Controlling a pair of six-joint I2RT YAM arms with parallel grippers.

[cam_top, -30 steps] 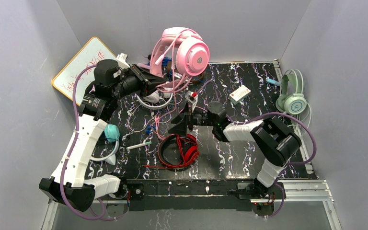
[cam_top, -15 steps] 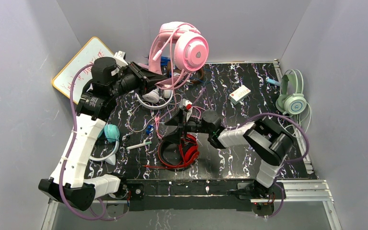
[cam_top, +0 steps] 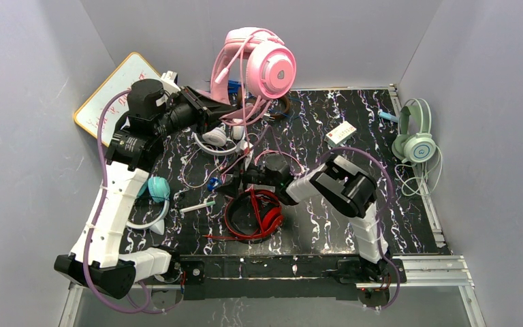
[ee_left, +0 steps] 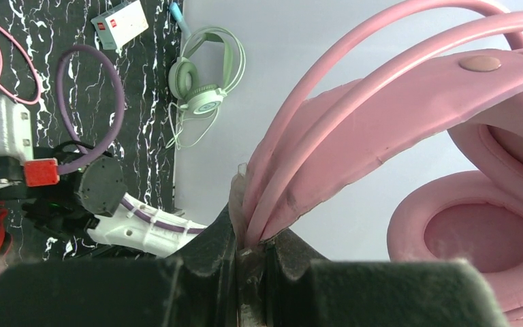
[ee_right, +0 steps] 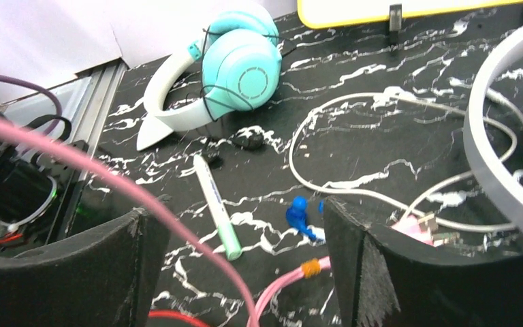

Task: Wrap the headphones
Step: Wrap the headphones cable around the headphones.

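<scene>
My left gripper is shut on the headband of the pink headphones and holds them in the air at the back of the table. In the left wrist view the band is pinched between my jaws. The pink cord hangs down to the table. My right gripper is open and low over the table, just behind the red headphones. In the right wrist view the pink cord runs between its open fingers without being gripped.
Teal headphones lie at the left, white headphones under the pink ones, and mint green headphones against the right wall. There is also a small white box with a red label, a whiteboard and a marker.
My right arm has straightened a little and swung left, bringing its gripper over the cords by the red headphones. My left gripper has lifted the pink headphones slightly higher.
</scene>
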